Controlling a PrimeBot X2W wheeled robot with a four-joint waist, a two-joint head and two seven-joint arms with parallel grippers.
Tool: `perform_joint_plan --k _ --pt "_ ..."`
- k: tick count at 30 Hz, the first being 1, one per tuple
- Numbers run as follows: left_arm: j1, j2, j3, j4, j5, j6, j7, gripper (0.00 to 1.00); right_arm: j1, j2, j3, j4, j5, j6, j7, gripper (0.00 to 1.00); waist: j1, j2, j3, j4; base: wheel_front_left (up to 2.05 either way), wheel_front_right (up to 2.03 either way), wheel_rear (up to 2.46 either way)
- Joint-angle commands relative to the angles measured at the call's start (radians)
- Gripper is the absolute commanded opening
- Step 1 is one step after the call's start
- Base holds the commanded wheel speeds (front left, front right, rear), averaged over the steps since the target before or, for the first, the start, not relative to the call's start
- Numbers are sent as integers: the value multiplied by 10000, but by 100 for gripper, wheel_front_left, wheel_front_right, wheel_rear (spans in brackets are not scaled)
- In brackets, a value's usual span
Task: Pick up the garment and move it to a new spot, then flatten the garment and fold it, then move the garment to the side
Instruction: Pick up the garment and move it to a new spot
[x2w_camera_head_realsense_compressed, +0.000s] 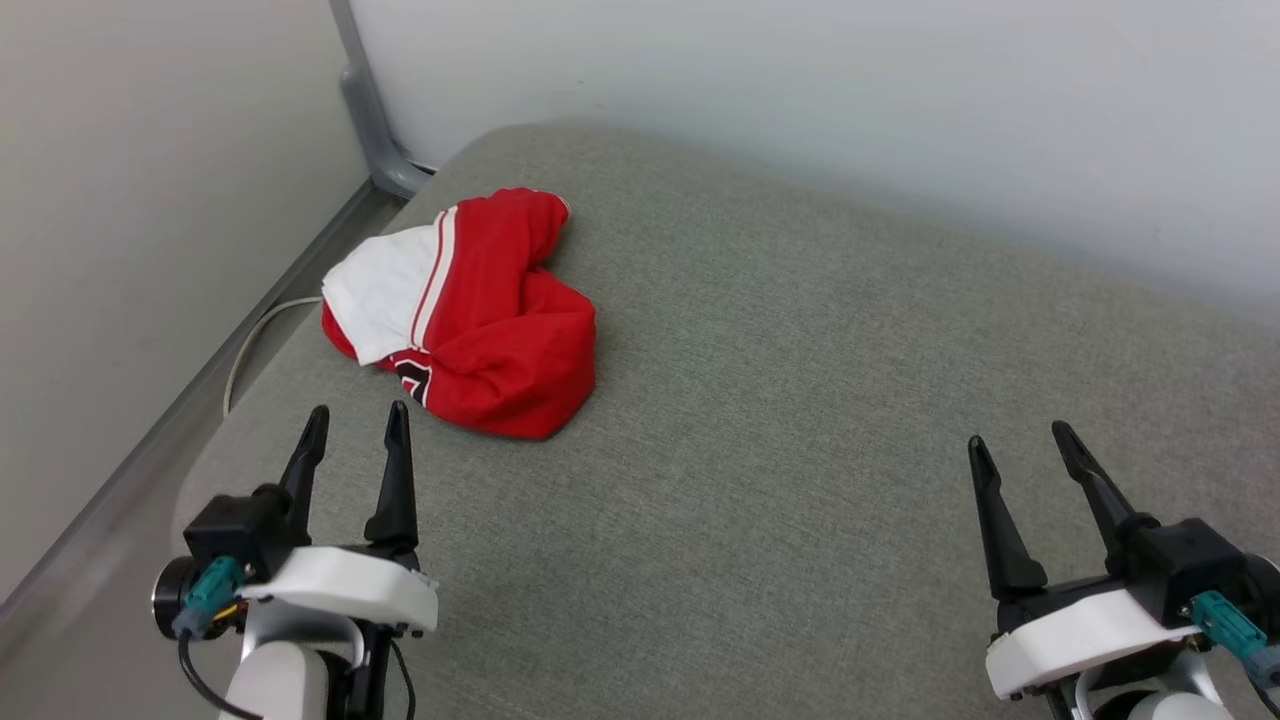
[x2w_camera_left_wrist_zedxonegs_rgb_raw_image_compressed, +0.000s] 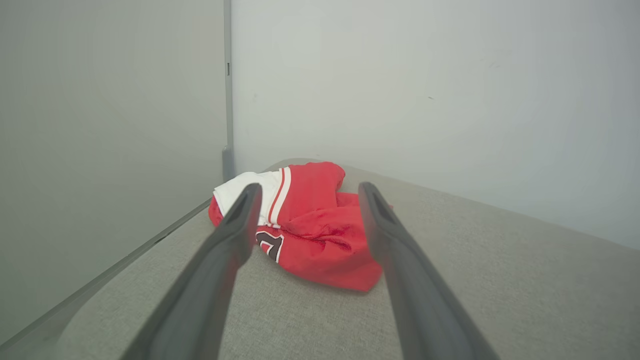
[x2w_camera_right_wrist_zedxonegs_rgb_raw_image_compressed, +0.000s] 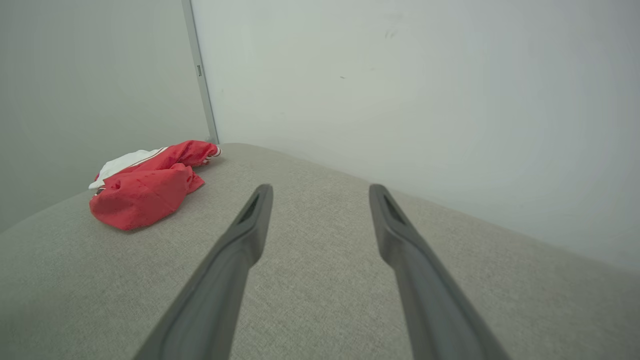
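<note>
**Ana:** What is around the shirt?

**Ben:** A big grey cushion (x2w_camera_head_realsense_compressed: 800, 450) lies under it. A pale wall (x2w_camera_head_realsense_compressed: 800, 80) stands behind. A grey post (x2w_camera_head_realsense_compressed: 365, 110) stands in the corner. A thin white cord (x2w_camera_head_realsense_compressed: 250, 340) hangs by the cushion's left edge.

**Ana:** Where is the garment (x2w_camera_head_realsense_compressed: 480, 320)?

**Ben:** It lies in a crumpled heap on the far left part of the cushion, near the post. It is mostly red, with a white sleeve on top and a bit of black number showing.

**Ana:** And the hands?

**Ben:** The left gripper (x2w_camera_head_realsense_compressed: 358, 408) is just in front of the heap, close but not touching. Bare cushion lies between them. Its fingers are apart and hold nothing. The right gripper (x2w_camera_head_realsense_compressed: 1018, 433) is well off to the right, over bare cushion. Its fingers are apart too, and it holds nothing.
</note>
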Motion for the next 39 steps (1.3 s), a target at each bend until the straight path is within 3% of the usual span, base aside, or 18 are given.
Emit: perform_joint_plan --k 1,6,10,26,31,36,37,38,39 --pt "-137 -14 34 81 -57 -37 -22 100 -160 14 24 -73 -32 -7 7 100 -1 0 208 -194 0 0 0" --pt "-1628 351 50 1477 -534 -45 6 100 -529 0 169 -149 -200 -7 126 100 -1 0 840 -806 0 0 0" --pt "-2972 982 -82 2735 -1178 -56 639 100 -757 -60 159 -158 -196 -7 138 100 -1 0 1334 -1339 0 0 0" --pt "-6200 4145 -1403 5773 -4158 -49 5932 100 -2024 -137 478 262 -14 -7 -288 100 -1 0 3416 -3039 0 0 0" --pt "-6447 4700 -1819 6218 -4718 -49 7455 100 -2379 -169 597 480 103 -7 -408 100 -1 0 3849 -3264 0 0 0" --pt "-6233 4633 -2137 7013 -4997 -5 8927 100 -2558 -190 589 590 173 -7 -483 100 -1 0 4085 -3385 0 0 0" --pt "-6205 4599 -2161 7129 -5019 46 9138 94 -2566 -186 562 612 197 -7 -474 100 -1 0 4112 -3403 0 0 0" --pt "-6189 4543 -2170 7203 -5048 74 9265 40 -2573 -183 545 626 213 -7 -486 100 -1 0 4130 -3417 0 0 0" --pt "-6185 4512 -2174 7235 -5060 89 9275 0 -2583 -189 540 625 203 -5 -494 100 -1 0 4143 -3435 0 0 0"
